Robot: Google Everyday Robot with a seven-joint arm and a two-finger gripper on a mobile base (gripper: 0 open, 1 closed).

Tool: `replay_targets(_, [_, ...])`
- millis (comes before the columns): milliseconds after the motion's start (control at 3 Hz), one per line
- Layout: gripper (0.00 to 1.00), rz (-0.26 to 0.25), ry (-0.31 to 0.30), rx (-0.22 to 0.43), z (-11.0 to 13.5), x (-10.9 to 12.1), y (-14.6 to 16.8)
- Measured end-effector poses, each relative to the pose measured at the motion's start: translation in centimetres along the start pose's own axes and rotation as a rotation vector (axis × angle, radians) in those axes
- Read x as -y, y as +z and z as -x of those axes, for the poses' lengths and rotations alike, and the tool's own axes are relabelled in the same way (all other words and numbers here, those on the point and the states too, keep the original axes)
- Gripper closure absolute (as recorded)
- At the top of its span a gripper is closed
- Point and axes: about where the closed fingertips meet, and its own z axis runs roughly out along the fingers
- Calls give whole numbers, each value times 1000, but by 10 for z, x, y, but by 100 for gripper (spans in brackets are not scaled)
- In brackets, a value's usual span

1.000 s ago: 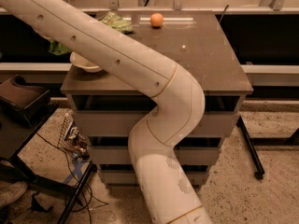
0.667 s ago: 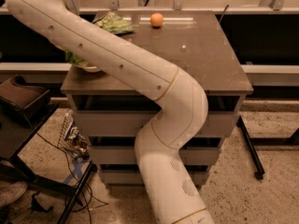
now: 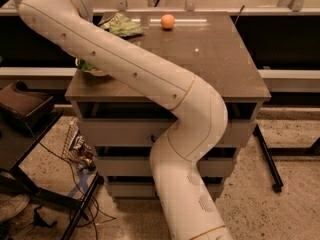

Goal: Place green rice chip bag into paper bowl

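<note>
The paper bowl (image 3: 98, 72) sits at the table's left edge, mostly hidden behind my arm; only its lower rim shows. A strip of bright green, the green rice chip bag (image 3: 86, 65), shows inside the bowl just under the arm. My arm (image 3: 125, 66) rises from the bottom of the view and stretches across the table's left side to the upper left corner. The gripper is hidden behind the arm.
A smaller, paler green mottled bag (image 3: 121, 25) lies at the table's back left. An orange (image 3: 167, 21) sits at the back middle. The grey table (image 3: 210, 69) stands on drawers. A dark stand (image 3: 22, 106) and cables are on the floor to the left.
The arm's far end has moved down. The bowl stays in place, and the green bag has moved down into it.
</note>
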Motion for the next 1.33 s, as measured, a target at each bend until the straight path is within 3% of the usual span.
replay_targets(333, [53, -10, 1, -3, -1, 3, 3])
replay_targets(667, [22, -25, 2, -7, -2, 6, 8])
replay_targets(1000, [0, -34, 3, -9, -2, 8, 12])
replay_targets(1333, [0, -34, 3, -9, -2, 8, 12])
